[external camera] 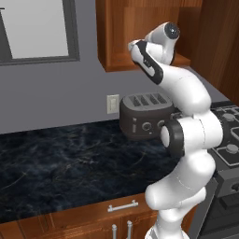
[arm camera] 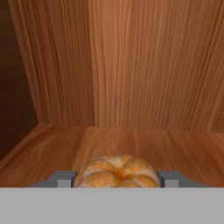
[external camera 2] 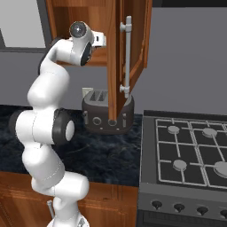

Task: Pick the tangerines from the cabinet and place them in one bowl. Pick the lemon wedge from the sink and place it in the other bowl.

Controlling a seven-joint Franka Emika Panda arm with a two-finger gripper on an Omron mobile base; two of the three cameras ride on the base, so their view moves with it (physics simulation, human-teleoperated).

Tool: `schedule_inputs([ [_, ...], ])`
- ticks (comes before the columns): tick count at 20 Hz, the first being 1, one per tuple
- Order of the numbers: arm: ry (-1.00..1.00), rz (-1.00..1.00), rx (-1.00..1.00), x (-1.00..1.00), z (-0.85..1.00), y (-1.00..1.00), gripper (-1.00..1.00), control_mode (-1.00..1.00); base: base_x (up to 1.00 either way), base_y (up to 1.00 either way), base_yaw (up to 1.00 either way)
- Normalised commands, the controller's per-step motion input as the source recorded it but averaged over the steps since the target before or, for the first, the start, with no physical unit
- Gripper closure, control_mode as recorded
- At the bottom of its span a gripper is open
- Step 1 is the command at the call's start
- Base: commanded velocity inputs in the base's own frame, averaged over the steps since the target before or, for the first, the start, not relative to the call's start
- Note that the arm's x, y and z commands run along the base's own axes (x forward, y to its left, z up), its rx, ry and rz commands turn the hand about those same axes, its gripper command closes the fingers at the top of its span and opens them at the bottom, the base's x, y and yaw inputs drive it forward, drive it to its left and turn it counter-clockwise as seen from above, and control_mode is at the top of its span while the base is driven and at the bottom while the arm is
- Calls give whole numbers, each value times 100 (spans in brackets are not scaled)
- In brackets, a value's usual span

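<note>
One bread roll [arm camera: 117, 172] in sight: orange-tan, lobed, paler on top. It sits on the cabinet [arm camera: 131, 78] shelf, directly between the tips of the end effector [arm camera: 118, 178]. Fingers [arm camera: 65, 178] stand apart, flanking it closely; contact cannot be told. Arm reaches up, hand inside the cabinet above one toaster [external camera: 145, 115].
</note>
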Motion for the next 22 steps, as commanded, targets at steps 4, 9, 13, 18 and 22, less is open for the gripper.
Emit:
schedule_inputs([
  [4, 0, -1, 0, -68, 1, 0, 100, -100, 0, 0, 0],
  [9, 0, -3, 0, -67, 12, 0, 100, -100, 0, 0, 0],
  [13, 0, -4, 0, -67, 29, 0, 100, -100, 0, 0, 0],
  [18, 0, -6, 0, -51, 30, 0, 100, -100, 0, 0, 0],
  [22, 3, -6, 1, -79, 16, 0, 100, -100, 0, 0, 0],
])
